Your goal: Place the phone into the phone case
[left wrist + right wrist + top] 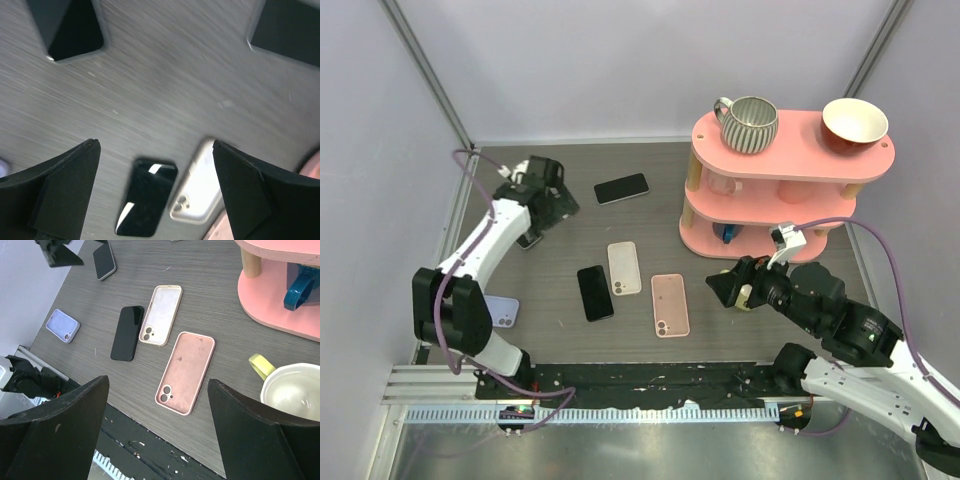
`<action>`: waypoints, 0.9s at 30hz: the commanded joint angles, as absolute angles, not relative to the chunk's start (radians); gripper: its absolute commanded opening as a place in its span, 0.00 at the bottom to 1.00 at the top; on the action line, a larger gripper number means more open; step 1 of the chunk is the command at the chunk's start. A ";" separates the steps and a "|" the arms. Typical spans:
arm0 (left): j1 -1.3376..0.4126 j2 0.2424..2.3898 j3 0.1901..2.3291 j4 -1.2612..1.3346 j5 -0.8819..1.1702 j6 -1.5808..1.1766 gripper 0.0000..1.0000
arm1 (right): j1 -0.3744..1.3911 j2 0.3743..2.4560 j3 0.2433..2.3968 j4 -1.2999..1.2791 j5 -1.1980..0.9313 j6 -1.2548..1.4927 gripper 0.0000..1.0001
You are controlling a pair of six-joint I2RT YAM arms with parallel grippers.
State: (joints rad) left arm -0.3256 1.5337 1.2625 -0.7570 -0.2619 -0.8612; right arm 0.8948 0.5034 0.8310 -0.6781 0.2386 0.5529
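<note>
Black phone (595, 292) flat mid-desk toward near edge, just beside empty cream case (624, 268), pink case (670, 304) further toward right edge; left gripper (156, 190) by far-left corner and right gripper (157, 435) near right edge, both with fingers spread, holding nothing.

I see the phone (595, 292) lying mid-table toward the near edge, with an empty case (624, 268) just to its right and a second case (670, 304) further right. Another phone (621, 188) lies toward the far edge. A third case (502, 311) sits by the left edge. The tiered stand (800, 155) fills the far right corner, with a mug (750, 123) and a bowl (854, 124) on its top.
</note>
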 commanded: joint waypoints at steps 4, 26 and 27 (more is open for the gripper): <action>-0.080 1.655 1.393 -0.813 -0.342 -0.762 1.00 | 0.899 0.486 0.844 -0.658 0.256 0.551 0.86; 0.141 1.925 1.448 -0.729 -0.195 -0.768 1.00 | 0.899 0.489 0.877 -0.681 0.273 0.537 0.86; 0.140 1.940 1.453 -0.739 -0.204 -0.772 1.00 | 0.899 0.491 0.877 -0.678 0.272 0.538 0.86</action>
